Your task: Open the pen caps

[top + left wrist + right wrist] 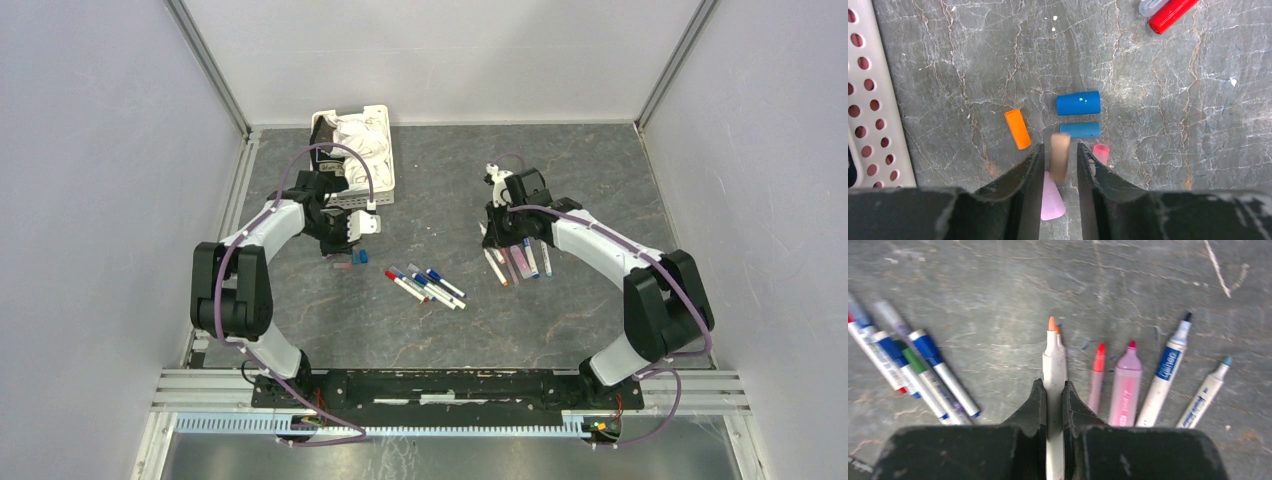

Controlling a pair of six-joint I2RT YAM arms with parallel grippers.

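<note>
In the left wrist view my left gripper is open. A blurred tan-orange pen cap sits between its jaws with a gap on each side. On the table around it lie an orange cap, two blue caps, a pink cap and a lilac cap. My right gripper is shut on a white pen with a bare orange tip, held just above the table. Beside it lie uncapped pens: a pink highlighter, a red-tipped one and a blue-labelled one.
A white slotted basket with white cloth stands at the back, right beside the left gripper. Several capped pens lie mid-table. The right gripper hangs over the row of uncapped pens. A red piece lies far right in the left wrist view.
</note>
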